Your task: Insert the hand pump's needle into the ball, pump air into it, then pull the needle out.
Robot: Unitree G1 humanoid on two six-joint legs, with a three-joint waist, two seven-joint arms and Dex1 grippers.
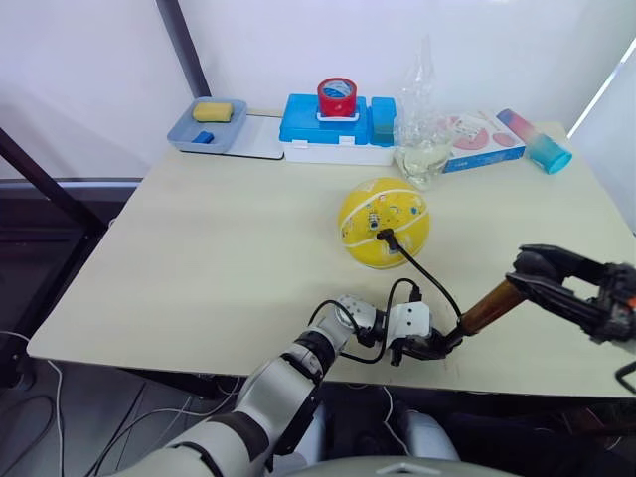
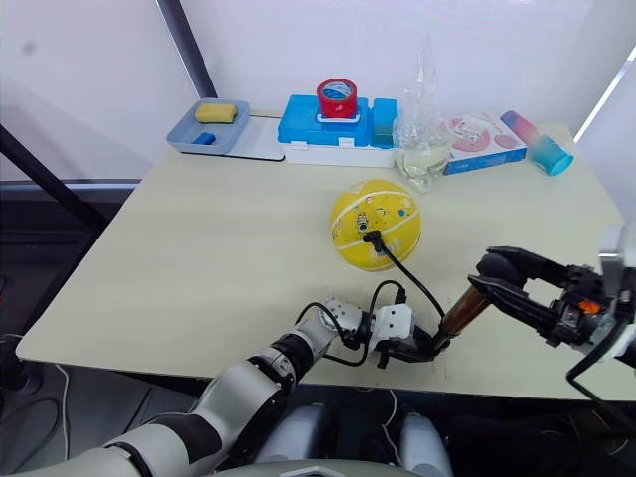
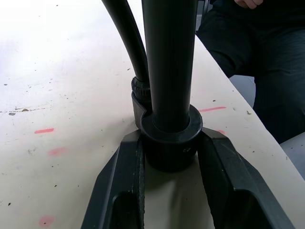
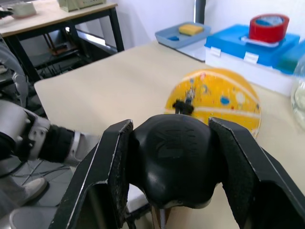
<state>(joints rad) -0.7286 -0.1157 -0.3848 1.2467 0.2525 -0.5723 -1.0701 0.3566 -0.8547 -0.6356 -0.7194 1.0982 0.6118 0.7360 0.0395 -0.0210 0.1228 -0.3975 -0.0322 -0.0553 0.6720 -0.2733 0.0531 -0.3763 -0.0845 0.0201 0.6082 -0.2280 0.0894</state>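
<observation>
Near the front edge of the tabletop (image 1: 199, 258), the left tool (image 1: 422, 348) is clamping the black base cap of the hand pump (image 1: 485, 308), its two fingers (image 3: 121, 181) closed snugly around the collar where the hose leaves the barrel. The right tool (image 1: 532, 270) is gripping the rounded black handle at the pump's upper end, both fingers pressed against its sides. The slim bronze cylinder is slanting up between the two tools, and it looks rigid, light and smooth, so the end caps appear to be the surest places to hold it. The thin black hose (image 1: 427, 273) is arching loosely toward the middle of the tabletop; it seems limp and unlikely to bear any push. Its needle (image 1: 386, 237) is sitting in the ball (image 1: 384, 223), whose yellow skin is looking full and round, likely soft and prone to roll if tugged. Farther back, a blue box (image 1: 333, 124), a red tape roll (image 1: 337, 96) and a grey tray (image 1: 207, 127) are lining the far edge.
</observation>
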